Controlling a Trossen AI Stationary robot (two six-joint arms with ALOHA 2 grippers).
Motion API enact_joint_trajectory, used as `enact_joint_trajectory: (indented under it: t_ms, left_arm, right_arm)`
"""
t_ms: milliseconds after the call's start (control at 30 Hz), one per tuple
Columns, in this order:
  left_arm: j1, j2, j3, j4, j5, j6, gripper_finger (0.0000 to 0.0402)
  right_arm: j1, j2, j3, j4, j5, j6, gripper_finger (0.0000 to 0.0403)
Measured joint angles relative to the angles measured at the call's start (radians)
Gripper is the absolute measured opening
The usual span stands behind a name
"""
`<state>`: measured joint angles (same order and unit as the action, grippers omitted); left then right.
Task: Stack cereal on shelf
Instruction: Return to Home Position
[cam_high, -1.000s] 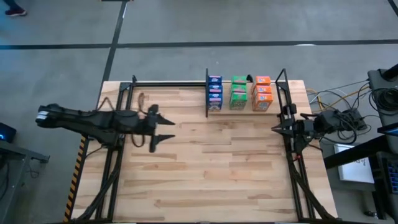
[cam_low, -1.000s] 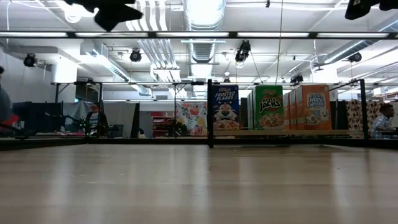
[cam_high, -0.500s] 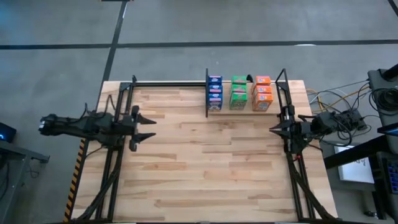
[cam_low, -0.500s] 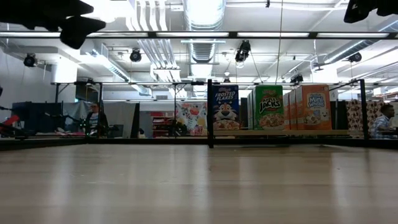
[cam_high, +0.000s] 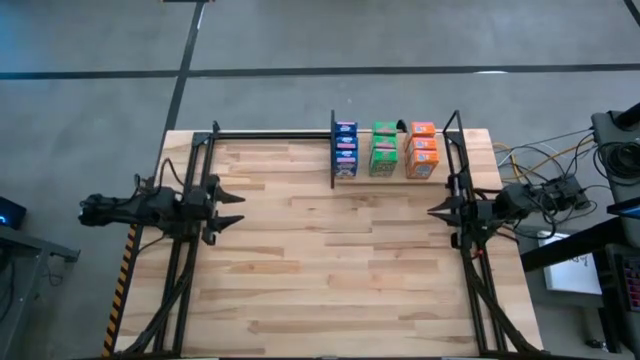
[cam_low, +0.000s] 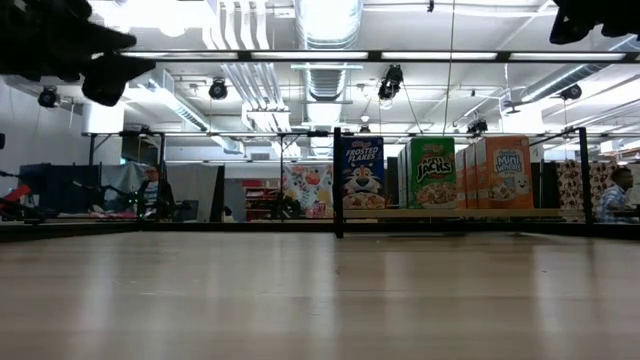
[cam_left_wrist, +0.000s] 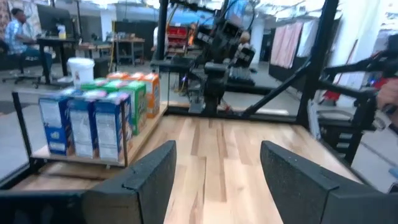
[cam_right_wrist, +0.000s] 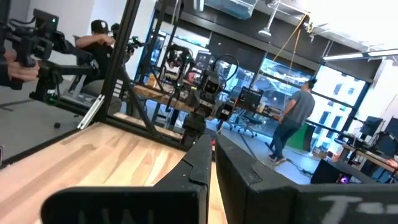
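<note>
Three rows of cereal boxes stand upright on their bottoms on the shelf at the table's far edge, right of its black end frame: blue, green and orange. The low view shows their fronts: blue, green, orange. My left gripper hovers open at the table's left edge, holding nothing. My right gripper hovers shut at the right edge, also holding nothing. In the left wrist view the boxes stand well ahead of the open fingers.
Black arm frames run along the table's left side and right side. The wooden tabletop lies bare between the grippers. The space just left of the shelf holds nothing. People and desks show in the room beyond the table.
My left gripper has drawn back toward the table's left edge and sunk lower, staying open and holding nothing. The cereal boxes have not moved.
</note>
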<state>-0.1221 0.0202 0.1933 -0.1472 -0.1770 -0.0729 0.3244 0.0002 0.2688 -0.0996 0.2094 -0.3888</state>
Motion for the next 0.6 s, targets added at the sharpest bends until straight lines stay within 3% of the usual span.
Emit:
enact_joint_trajectory:
  t_ms: [233, 600]
  left_arm:
    - [0.0, -0.021, -0.056, 0.006, -0.002, -0.014, 0.0217]
    - [0.001, -0.007, -0.183, 0.199, -0.023, -0.011, 0.0217]
  right_arm:
    - [-0.001, 0.0, -0.046, 0.031, 0.002, 0.007, 0.0012]
    - [-0.002, 0.0, -0.219, 0.204, 0.076, 0.029, 0.0012]
